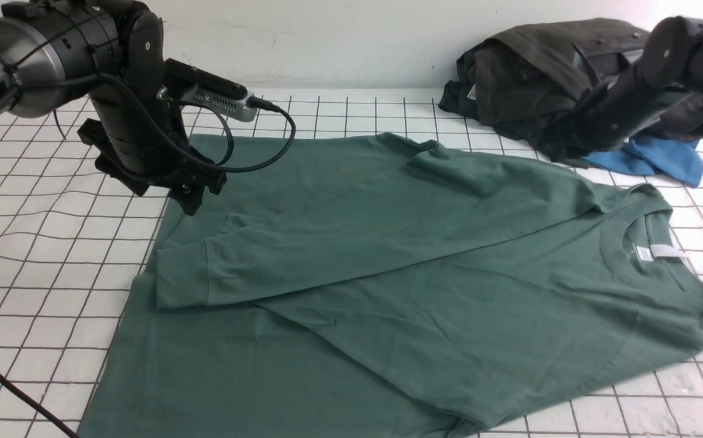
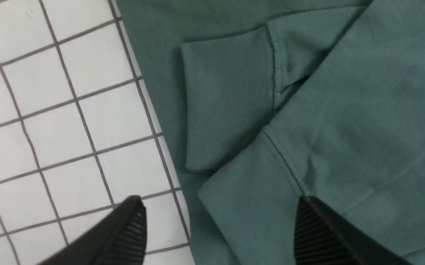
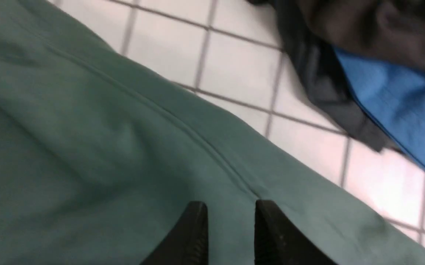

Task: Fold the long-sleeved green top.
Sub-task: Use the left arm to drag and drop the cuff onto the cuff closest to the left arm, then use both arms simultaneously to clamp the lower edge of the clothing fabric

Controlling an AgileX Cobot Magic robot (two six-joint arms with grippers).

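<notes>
Nearest, across the lower frame: the green long-sleeved top (image 1: pixel 388 292) spread flat, long axis from hem at lower left to collar (image 1: pixel 637 225) at right, sleeves folded over the body. Further back at upper left, the left gripper (image 2: pixel 218 224), jaws wide apart and empty, just above the sleeve cuff (image 1: pixel 181 280) at the hem end; at upper right, the right gripper (image 3: pixel 230 228), jaws slightly parted, empty, over the shoulder seam (image 3: pixel 183 121). Likely a lengthwise fold next: hem end nearer the left arm, collar end nearer the right
</notes>
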